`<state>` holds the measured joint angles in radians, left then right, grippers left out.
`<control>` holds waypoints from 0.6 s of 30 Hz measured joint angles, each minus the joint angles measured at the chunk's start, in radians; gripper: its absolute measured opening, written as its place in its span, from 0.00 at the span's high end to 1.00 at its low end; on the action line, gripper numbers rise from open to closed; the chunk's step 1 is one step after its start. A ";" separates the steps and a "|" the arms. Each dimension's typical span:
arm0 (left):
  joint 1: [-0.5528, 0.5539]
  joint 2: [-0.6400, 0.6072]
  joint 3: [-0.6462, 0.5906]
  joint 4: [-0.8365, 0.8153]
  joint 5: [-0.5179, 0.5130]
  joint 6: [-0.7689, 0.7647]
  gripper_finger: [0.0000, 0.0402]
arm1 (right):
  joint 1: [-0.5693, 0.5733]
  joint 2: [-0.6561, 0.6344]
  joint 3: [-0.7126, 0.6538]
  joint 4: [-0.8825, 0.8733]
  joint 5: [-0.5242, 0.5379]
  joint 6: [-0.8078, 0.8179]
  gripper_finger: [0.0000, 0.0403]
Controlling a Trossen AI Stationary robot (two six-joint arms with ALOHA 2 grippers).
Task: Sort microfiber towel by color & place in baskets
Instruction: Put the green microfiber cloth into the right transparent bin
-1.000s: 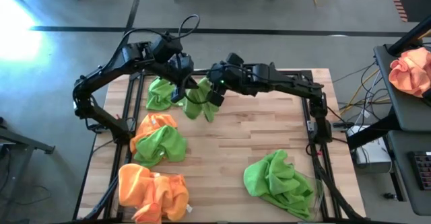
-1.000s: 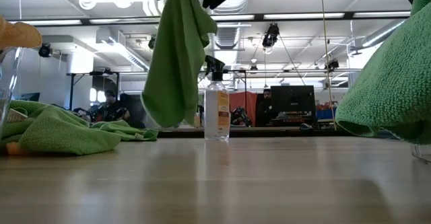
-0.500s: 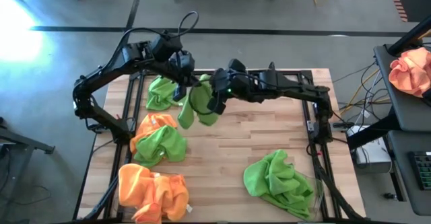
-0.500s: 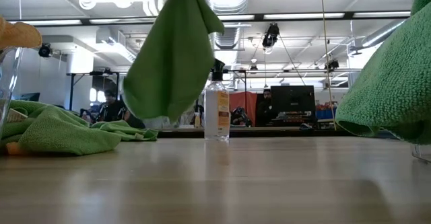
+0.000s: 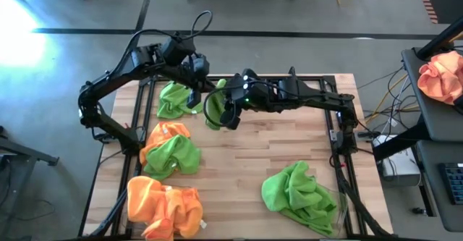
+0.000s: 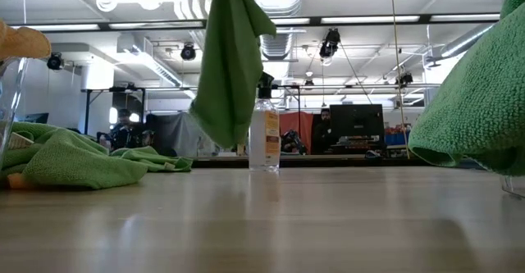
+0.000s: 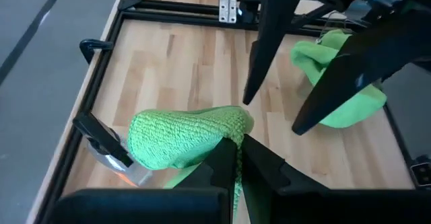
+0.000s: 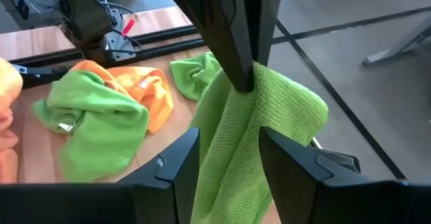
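Your left gripper [image 5: 197, 90] is pinched shut on a green towel [image 5: 215, 105], hanging above the table's [image 5: 289, 143] far edge. Your right gripper [image 8: 229, 160] straddles it, fingers spread, not gripping. The low view cuts off both grippers; basket walls are hard to make out.

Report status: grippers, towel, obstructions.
Left gripper shut on green towel, hanging clear of the table. Right gripper open, straddling the same towel. Spray bottle stands behind it.
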<state>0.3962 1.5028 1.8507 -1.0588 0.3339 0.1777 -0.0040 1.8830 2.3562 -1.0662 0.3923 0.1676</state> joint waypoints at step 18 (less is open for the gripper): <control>-0.033 -0.040 0.000 0.028 0.122 -0.056 1.00 | 0.000 0.000 0.000 0.001 0.000 0.009 0.63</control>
<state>0.3629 1.4627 1.8507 -1.0306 0.4563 0.1219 -0.0040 1.8832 2.3562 -1.0649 0.3923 0.1764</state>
